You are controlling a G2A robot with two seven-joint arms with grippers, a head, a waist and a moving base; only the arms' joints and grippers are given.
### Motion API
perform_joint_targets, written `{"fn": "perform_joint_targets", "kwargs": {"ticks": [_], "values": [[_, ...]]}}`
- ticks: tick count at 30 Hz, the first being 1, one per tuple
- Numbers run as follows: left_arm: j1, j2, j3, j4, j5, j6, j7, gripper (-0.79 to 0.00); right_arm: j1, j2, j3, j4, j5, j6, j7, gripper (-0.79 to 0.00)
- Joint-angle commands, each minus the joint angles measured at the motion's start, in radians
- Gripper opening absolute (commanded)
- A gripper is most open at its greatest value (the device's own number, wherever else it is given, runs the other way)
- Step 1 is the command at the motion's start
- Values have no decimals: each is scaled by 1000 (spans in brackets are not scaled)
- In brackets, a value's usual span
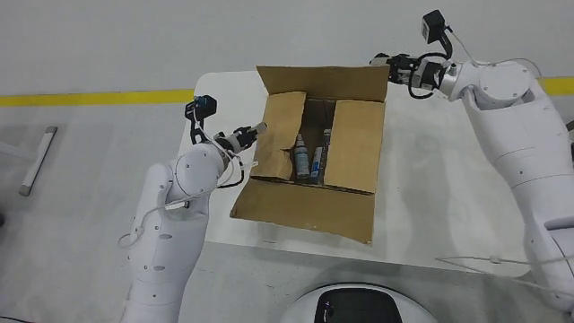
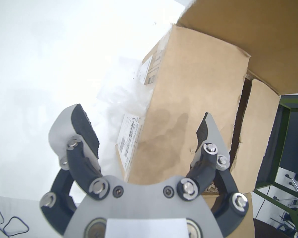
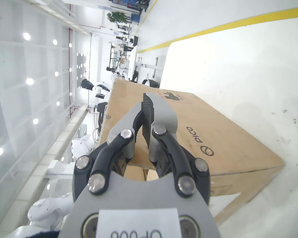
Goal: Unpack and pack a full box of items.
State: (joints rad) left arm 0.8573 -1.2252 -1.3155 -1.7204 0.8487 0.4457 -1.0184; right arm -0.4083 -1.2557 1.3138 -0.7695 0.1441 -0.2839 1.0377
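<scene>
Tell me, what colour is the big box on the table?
The box is plain brown cardboard, clearest in the top view.

I'm working in a big robotics lab hall. Yellow floor lines (image 1: 90, 100) cross the grey floor (image 1: 269, 9), and other white robots (image 3: 80, 147) stand under rows of ceiling lights (image 3: 29, 81).

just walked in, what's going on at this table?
A two-armed robot is working at a cardboard box on the table. The far and near flaps are open and a few bottles lie inside. The left gripper, fingers open, sits by the left flap. The right gripper, fingers shut, is at a corner of the far flap; whether it pinches the flap is unclear. Neither holds an item.
</scene>
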Motion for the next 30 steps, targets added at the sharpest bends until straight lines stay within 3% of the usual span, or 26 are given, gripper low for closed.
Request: {"fn": "perform_joint_targets", "kwargs": {"ticks": [1,7,15,22,30], "values": [[32,8,-48,-37,29,25,-5,0,-22,6,3,-42,-5,-8,23,-785],[125,35,-173,-61,143,67,-99,0,-110,25,6,-206,-41,-13,70,-785],[207,63,-269,6,302,68,-288,0,-224,48,-20,-439,-177,2,92,-785],[183,60,-179,141,379,-98,-454,0,-242,51,-75,-477,-243,25,105,-785],[140,46,-63,139,314,-191,-518,0,-222,49,-131,-460,-279,53,96,-785]]}}
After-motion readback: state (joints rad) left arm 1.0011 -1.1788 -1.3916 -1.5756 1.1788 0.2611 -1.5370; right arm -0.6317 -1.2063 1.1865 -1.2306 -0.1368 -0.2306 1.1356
